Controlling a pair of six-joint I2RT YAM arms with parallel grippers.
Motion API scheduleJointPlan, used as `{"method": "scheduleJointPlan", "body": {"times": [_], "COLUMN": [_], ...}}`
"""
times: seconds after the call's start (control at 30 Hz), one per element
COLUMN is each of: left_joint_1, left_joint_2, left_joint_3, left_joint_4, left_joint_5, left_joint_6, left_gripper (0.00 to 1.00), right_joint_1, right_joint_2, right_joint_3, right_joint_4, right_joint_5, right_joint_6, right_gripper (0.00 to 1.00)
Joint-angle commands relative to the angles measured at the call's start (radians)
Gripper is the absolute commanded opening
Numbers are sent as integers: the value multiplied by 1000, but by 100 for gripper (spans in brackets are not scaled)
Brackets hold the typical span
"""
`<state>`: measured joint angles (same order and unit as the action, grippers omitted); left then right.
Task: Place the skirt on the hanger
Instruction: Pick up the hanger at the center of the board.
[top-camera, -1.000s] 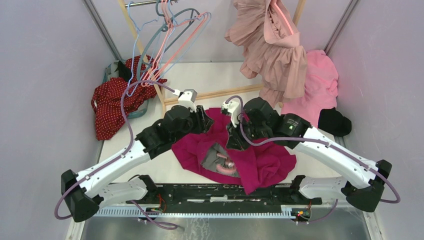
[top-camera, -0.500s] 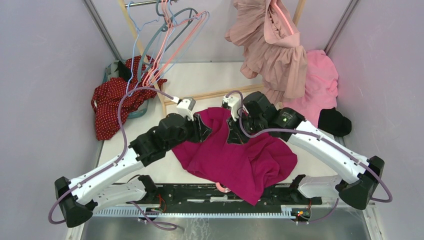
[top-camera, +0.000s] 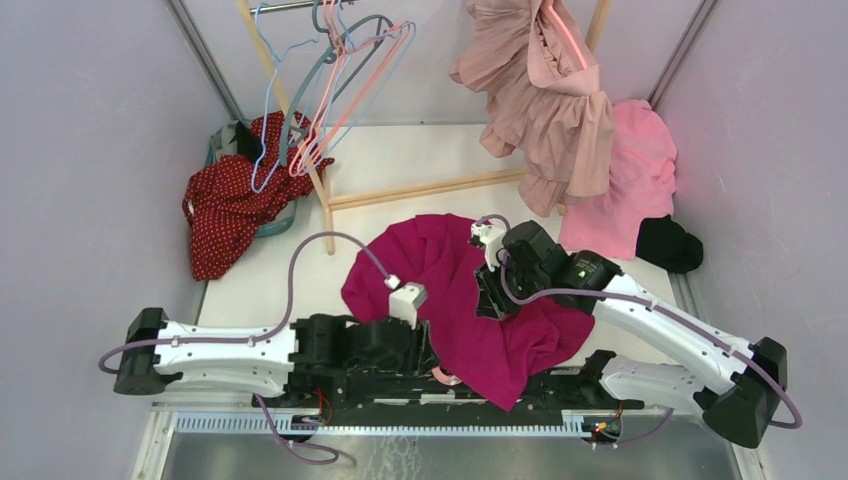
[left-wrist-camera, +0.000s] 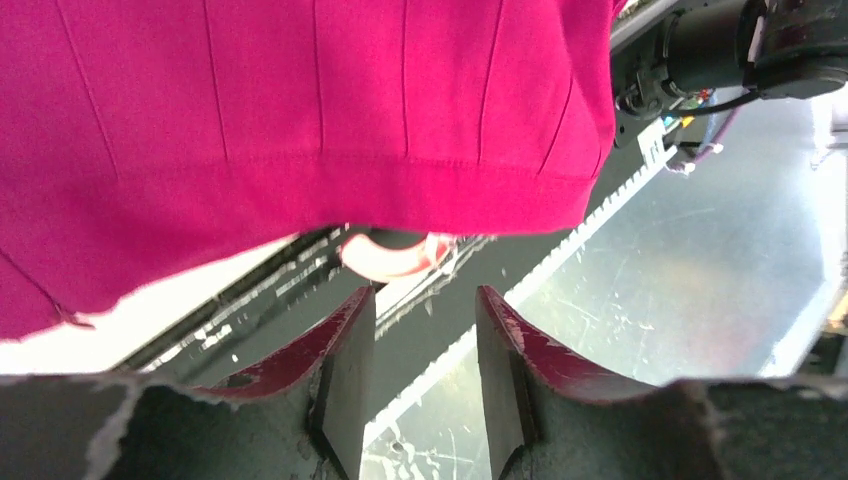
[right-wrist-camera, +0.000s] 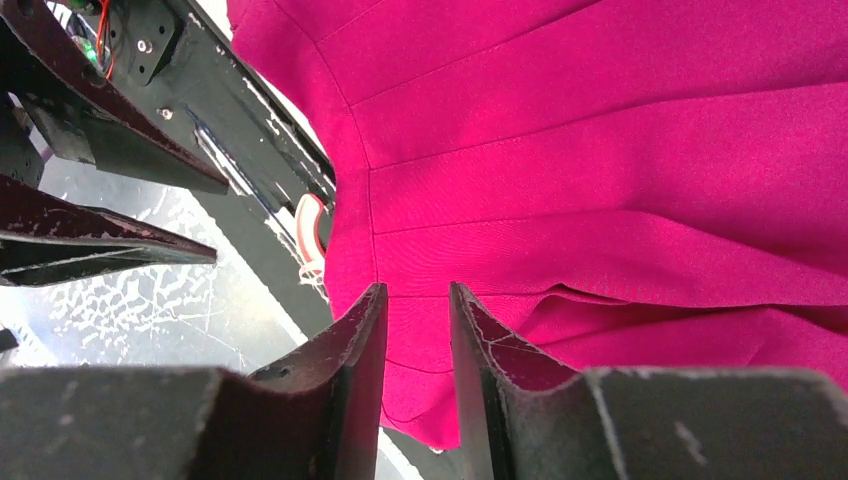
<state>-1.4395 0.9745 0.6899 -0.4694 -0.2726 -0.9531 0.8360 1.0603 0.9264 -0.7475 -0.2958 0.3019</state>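
Magenta skirt (top-camera: 445, 265): smooth woven cloth with stitched panel seams and a folded hem. It lies crumpled on the white desk (top-camera: 400, 160) between the arms. The curved pink plastic hanger (left-wrist-camera: 395, 258) peeks from under its near hem. The left gripper (left-wrist-camera: 420, 300) is spread and empty, just short of that hem. The right gripper (right-wrist-camera: 415, 295) is narrowly parted over the cloth, pinching nothing.

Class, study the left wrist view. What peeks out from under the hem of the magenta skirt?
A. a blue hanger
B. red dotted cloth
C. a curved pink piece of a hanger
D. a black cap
C: below the hem of the skirt a curved pink hanger piece shows, just ahead of the left tool.
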Motion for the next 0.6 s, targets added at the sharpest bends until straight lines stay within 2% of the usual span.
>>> {"method": "scheduleJointPlan", "body": {"times": [0.0, 0.1, 0.33, 0.57], "left_joint_1": [-82, -127, -173, -260], "left_joint_2": [-148, -152, -52, -11], "left_joint_3": [-166, -255, -406, -451], "left_joint_4": [200, 319, 681, 710], "left_joint_5": [-62, -99, -147, -271], "left_joint_6": [-308, -406, -567, -715], "left_gripper": [50, 53, 57, 61], "right_joint_1": [2, 2, -1, 0], "right_joint_2": [-21, -29, -57, -92], "right_joint_3": [-33, -43, -42, -46], "right_joint_4": [95, 105, 97, 93], "right_joint_5": [42, 39, 18, 5], "right_joint_6": [71, 74, 68, 62], "right_gripper": [35, 35, 36, 37]}}
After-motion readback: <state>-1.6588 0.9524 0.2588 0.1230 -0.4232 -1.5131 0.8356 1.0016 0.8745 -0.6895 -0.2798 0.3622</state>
